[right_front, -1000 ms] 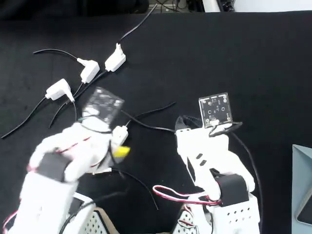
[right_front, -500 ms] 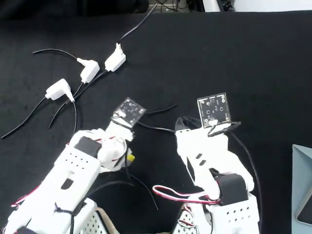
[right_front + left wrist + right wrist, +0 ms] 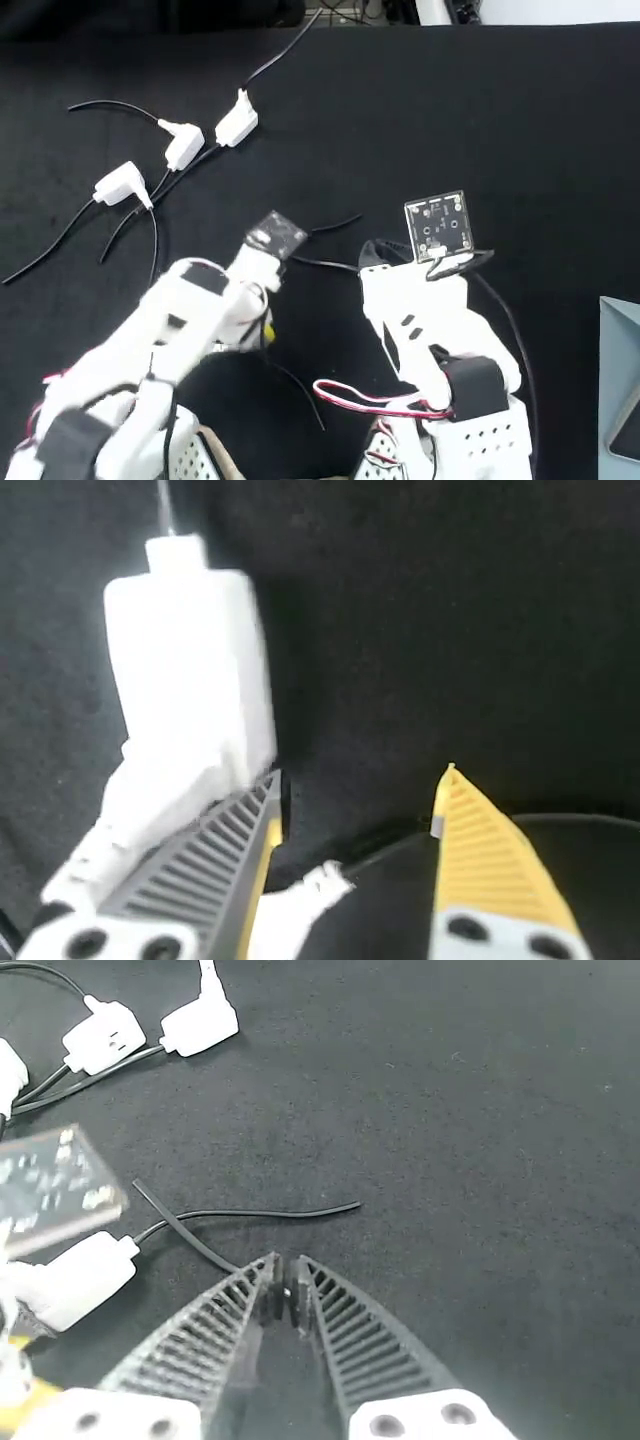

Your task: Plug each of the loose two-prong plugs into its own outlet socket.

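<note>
Nothing plugged in yet; I am at the first plug.

My left hand (image 3: 360,780) hangs with fingers apart over the black surface (image 3: 520,120). The nearest white plug (image 3: 190,680) lies just outside one finger, not between them. My right hand (image 3: 285,1295) is pressed together on a thin black cable. The outlet socket (image 3: 100,1035) shows bare slots, with an angled plug (image 3: 200,1025) loose beside it. Every mating is left to do.

Left hand (image 3: 358,783) gaping wide; right hand (image 3: 286,1297) pinched tight, side by side.
</note>
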